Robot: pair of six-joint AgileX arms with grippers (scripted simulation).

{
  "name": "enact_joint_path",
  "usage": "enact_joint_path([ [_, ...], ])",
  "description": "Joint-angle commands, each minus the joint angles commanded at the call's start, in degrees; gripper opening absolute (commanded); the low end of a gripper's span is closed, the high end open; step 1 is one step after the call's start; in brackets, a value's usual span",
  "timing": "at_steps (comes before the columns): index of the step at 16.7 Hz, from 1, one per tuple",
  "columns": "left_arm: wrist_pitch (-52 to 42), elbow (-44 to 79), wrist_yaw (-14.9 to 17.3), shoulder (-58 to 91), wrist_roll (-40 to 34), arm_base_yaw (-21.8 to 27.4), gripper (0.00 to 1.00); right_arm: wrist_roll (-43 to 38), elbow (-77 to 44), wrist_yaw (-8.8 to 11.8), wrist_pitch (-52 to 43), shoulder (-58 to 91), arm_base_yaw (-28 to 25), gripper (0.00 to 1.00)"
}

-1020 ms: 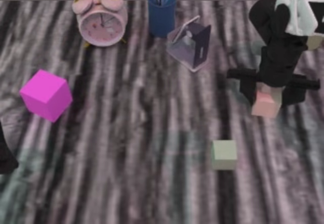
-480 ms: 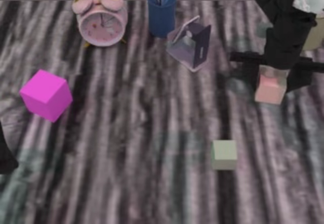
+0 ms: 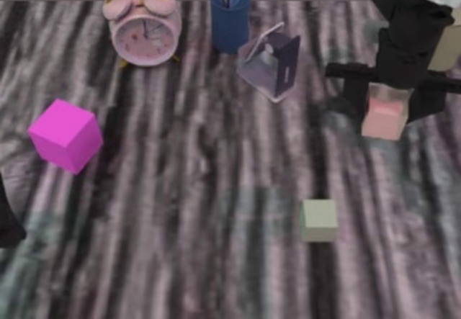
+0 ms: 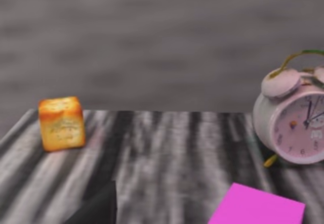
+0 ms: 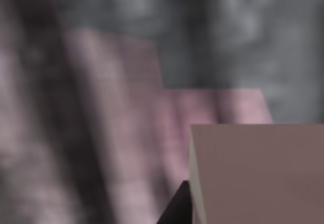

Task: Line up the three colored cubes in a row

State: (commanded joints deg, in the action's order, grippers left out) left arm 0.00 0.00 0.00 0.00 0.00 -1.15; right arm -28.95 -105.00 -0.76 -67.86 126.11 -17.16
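My right gripper (image 3: 387,101) is shut on the pale pink cube (image 3: 385,114), holding it above the table at the back right. In the right wrist view the cube's face (image 5: 258,173) fills the lower corner beside one dark finger (image 5: 177,213). On the table at front right of centre rests the small sage-green cube (image 3: 318,219). The large magenta cube (image 3: 65,135) lies at the left, and its top (image 4: 258,208) shows in the left wrist view. My left arm (image 3: 7,222) stays parked at the left edge, with one dark finger (image 4: 98,209) showing well off to the side.
A pink alarm clock (image 3: 142,27), a blue pen cup (image 3: 230,18) and a small dark-and-clear stand (image 3: 270,63) line the back edge. A pale object (image 3: 445,51) is partly hidden behind my right arm. An orange toast-like block (image 4: 61,123) appears in the left wrist view.
My right gripper has carried the pale pink cube upward and toward the back right. The magenta and green cubes and the left arm have not moved.
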Motion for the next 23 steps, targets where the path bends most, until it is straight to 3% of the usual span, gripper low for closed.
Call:
enact_joint_path([
  [3,0.0,0.0,0.0,0.0,0.0,0.0,1.0,-3.4,1.3,-0.1,-0.2,-1.4,-5.5,0.0],
  [8,0.0,0.0,0.0,0.0,0.0,0.0,1.0,-12.2,5.1,-0.1,-0.6,-5.1,-20.6,0.0],
  [11,0.0,0.0,0.0,0.0,0.0,0.0,1.0,-16.2,6.9,-0.1,-0.6,-7.2,-27.0,0.0],
  [18,0.0,0.0,0.0,0.0,0.0,0.0,1.0,-17.1,7.9,-0.1,0.5,-7.3,-28.2,0.0],
  [23,0.0,0.0,0.0,0.0,0.0,0.0,1.0,-17.2,14.3,-0.2,9.4,-4.9,-28.2,0.0],
])
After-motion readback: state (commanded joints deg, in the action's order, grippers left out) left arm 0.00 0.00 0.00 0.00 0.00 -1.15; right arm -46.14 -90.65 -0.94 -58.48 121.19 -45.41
